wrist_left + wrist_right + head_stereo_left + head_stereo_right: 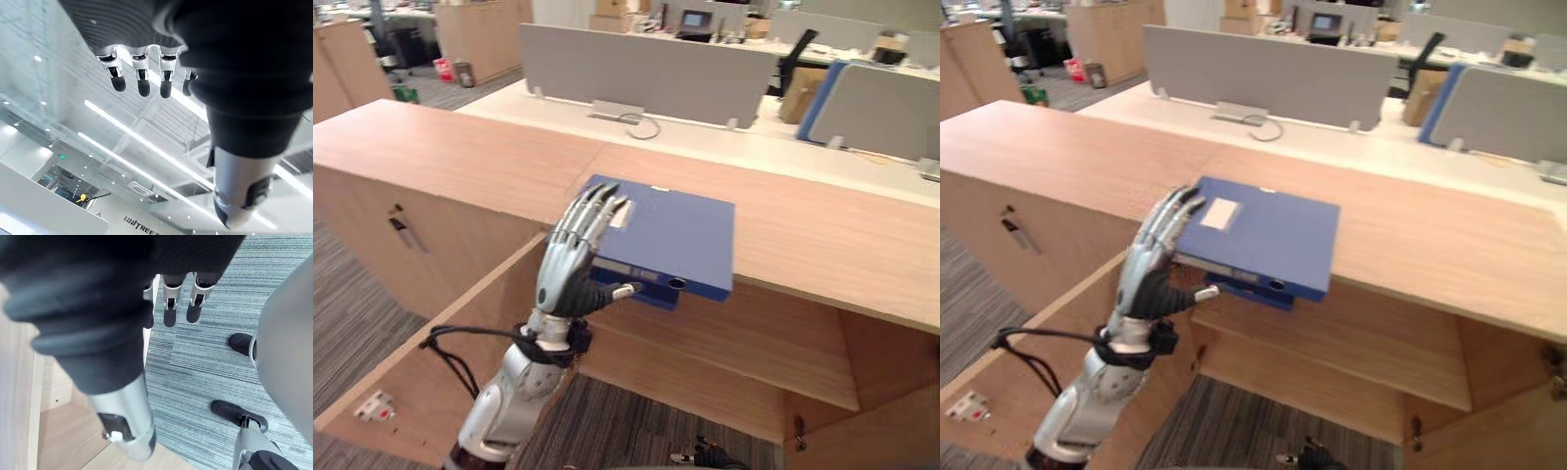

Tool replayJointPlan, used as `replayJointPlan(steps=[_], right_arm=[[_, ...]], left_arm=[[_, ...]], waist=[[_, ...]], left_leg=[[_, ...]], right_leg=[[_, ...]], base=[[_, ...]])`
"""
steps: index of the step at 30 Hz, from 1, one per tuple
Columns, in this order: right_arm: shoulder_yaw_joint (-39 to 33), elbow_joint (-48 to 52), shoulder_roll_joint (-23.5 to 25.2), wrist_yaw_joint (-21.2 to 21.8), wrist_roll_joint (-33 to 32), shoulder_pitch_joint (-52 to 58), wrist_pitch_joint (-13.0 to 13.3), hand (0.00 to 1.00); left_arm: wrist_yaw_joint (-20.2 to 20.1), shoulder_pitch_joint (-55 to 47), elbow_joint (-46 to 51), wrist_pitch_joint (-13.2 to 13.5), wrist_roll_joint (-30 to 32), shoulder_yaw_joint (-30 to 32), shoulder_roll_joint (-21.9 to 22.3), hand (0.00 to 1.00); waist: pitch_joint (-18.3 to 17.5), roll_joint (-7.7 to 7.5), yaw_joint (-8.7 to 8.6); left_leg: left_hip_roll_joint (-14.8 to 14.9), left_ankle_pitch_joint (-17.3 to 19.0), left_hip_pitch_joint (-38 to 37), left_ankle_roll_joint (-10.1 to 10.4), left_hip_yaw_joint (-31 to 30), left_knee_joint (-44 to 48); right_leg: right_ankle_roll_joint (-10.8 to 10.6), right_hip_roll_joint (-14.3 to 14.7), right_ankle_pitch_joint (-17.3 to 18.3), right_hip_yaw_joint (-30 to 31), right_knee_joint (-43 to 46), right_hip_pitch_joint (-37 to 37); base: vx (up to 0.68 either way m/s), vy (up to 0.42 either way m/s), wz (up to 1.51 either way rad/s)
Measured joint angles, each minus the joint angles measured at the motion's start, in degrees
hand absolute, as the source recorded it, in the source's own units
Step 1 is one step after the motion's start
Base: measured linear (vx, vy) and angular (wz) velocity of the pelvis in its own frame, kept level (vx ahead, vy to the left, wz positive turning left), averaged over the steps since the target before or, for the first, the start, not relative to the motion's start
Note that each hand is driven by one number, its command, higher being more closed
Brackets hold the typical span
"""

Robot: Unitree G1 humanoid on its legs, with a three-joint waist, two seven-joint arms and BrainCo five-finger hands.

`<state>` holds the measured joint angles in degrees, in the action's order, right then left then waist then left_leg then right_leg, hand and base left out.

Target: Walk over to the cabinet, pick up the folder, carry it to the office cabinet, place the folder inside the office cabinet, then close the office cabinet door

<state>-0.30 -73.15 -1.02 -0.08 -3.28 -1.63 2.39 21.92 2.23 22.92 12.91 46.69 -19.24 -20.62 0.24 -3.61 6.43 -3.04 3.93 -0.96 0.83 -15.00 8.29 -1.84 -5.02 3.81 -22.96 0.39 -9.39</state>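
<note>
A blue folder lies flat on the long wooden cabinet top, its spine jutting over the front edge above an open compartment. My left hand is raised at the folder's near left corner. Its straight fingers rise above that corner, and its thumb points along the spine in front. In the left wrist view the fingers are straight and hold nothing. My right hand hangs low beside a wooden panel, fingers relaxed toward the grey carpet.
An open cabinet door swings out at the lower left, close to my left arm. A wooden shelf sits inside the open compartment. A closed door with a handle is to the left. Grey desk dividers stand behind.
</note>
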Motion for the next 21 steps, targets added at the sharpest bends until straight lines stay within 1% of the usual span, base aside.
replayJointPlan(steps=[2, 3, 6, 11, 15, 20, 21], right_arm=[[0.4, -0.2, 0.0, 0.0, 0.0, -0.4, 0.1, 0.00], [0.4, -0.3, -0.1, 0.0, 0.0, -0.5, 0.1, 0.00], [0.4, -0.9, -0.2, 0.0, 0.1, -0.7, 0.1, 0.00], [0.4, -0.9, -0.3, 0.0, 0.4, -0.8, 0.1, 0.00], [2.2, -0.8, -0.9, 0.0, 1.0, -0.9, 0.1, 0.00], [2.8, -0.5, -1.6, 0.2, 1.1, -1.0, 0.0, 0.00], [3.1, -0.1, -1.9, 0.6, 1.1, -1.0, 0.0, 0.00]], left_arm=[[0.0, 1.4, -2.6, -0.1, 1.9, -0.1, -0.7, 0.00], [0.1, 2.4, -4.1, -0.2, 3.5, 0.0, -1.6, 0.00], [0.1, 2.9, -4.8, -0.4, 5.5, 0.0, -3.3, 0.00], [0.1, 4.6, -9.9, -0.8, 7.5, 0.1, -5.5, 0.00], [0.0, 4.9, -15.7, -1.4, 7.9, 0.5, -7.7, 0.00], [0.0, 6.6, -19.0, -2.2, 10.0, 0.6, -8.4, 0.00], [0.0, 7.2, -20.4, -2.5, 10.1, 0.6, -8.7, 0.00]], waist=[[0.0, 0.01, -0.74], [0.0, 0.01, -0.81], [0.0, 0.02, -0.85], [0.0, 0.20, -1.06], [0.1, 0.29, -2.25], [0.4, 0.85, -3.10], [0.6, 1.14, -3.49]], left_leg=[[0.2, 0.0, -0.2, 0.0, 0.4, -0.2], [0.4, 0.0, -0.3, 0.1, 0.7, -0.3], [0.7, -0.1, -1.2, 0.2, 1.6, -1.1], [0.9, -0.4, -2.6, 0.3, 2.5, -2.3], [1.4, -1.1, -3.9, 0.5, 3.1, -4.4], [1.7, -1.2, -4.2, 0.5, 3.6, -5.2], [1.7, -1.2, -4.2, 0.5, 3.8, -5.3]], right_leg=[[0.1, 0.2, -0.1, 0.5, 0.0, 0.1], [0.2, 0.3, -0.1, 1.0, 0.0, 0.2], [0.2, 0.3, -0.2, 1.7, 0.0, 0.1], [0.4, 0.5, -0.4, 2.7, -0.3, -0.4], [0.6, 0.9, -1.3, 3.1, -2.1, -1.3], [0.6, 1.3, -2.0, 3.6, -3.6, -1.6], [0.5, 1.3, -2.1, 3.9, -3.9, -1.7]], base=[[0.01, -0.003, -0.21], [0.01, 0.005, -0.13], [0.01, 0.012, -0.14], [0.01, 0.017, -0.12], [0.01, 0.005, -0.10], [0.02, 0.014, -0.06], [0.03, 0.023, -0.07]])
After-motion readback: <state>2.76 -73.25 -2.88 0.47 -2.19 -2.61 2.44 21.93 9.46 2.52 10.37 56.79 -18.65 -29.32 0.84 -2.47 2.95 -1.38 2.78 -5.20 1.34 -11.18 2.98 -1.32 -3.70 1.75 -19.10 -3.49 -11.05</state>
